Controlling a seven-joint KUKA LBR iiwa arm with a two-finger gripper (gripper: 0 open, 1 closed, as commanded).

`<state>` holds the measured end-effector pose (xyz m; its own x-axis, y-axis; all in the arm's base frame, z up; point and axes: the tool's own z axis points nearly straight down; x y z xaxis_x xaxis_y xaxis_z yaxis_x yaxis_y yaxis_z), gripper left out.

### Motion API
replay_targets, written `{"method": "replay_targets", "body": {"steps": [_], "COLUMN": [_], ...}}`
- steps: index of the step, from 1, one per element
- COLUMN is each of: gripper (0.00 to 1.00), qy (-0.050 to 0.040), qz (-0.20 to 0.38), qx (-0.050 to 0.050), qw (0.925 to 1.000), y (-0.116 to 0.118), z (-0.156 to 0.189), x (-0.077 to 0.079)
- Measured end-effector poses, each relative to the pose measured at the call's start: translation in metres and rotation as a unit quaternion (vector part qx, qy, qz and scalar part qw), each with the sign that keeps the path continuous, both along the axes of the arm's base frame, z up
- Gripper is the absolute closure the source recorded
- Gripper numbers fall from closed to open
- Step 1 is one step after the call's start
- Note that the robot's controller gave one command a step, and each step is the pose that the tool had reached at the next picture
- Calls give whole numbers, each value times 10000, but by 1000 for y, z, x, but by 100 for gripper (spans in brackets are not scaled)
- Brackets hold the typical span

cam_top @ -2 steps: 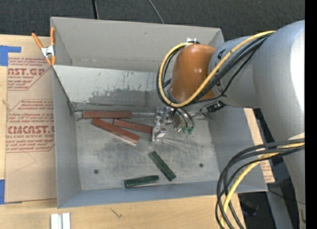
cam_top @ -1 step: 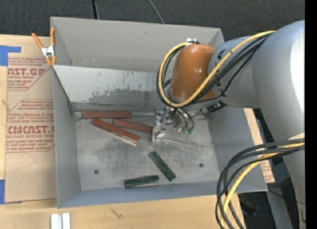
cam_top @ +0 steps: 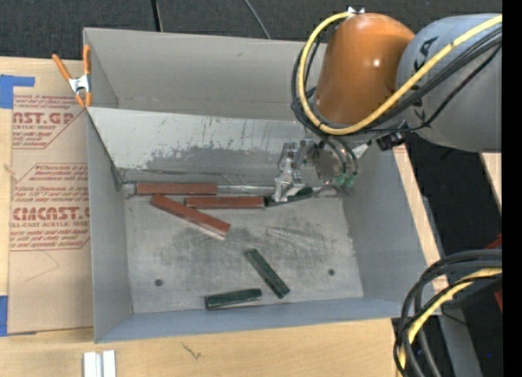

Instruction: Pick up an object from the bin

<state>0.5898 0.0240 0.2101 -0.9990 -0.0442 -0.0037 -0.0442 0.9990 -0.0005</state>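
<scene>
The pincer (cam_top: 287,190) hangs low at the foot of the scuffed grey metal bin's (cam_top: 106,228) back wall; how wide it gapes cannot be told (its tip is a tangle of metal). Right by its tip ends a flat, slim reddish-brown bar (cam_top: 224,201), long axis running left to right along the wall. A second bar (cam_top: 175,189) lies just behind it, a slanted bar (cam_top: 189,215) in front, and two dark green sticks (cam_top: 267,272) lie close together.

The orange wrist cover (cam_top: 363,69) hides the far right corner of the bin (cam_top: 106,204), and the arm (cam_top: 461,82) is cut off at the view's right edge.
</scene>
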Motion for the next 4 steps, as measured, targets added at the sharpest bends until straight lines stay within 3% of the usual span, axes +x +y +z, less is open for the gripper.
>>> {"method": "replay_targets", "body": {"steps": [1, 2, 3, 4], "gripper": [100, 0, 0, 100], "qy": [4, 17, 13, -65], "qz": [-1, -306, -305, -91], "qx": [1, 9, 9, 12], "qw": [10000, 9995, 9995, 9999], "y": [0, 3, 3, 35], "z": [0, -71, -71, -132], "x": [0, -11, -10, 5]}}
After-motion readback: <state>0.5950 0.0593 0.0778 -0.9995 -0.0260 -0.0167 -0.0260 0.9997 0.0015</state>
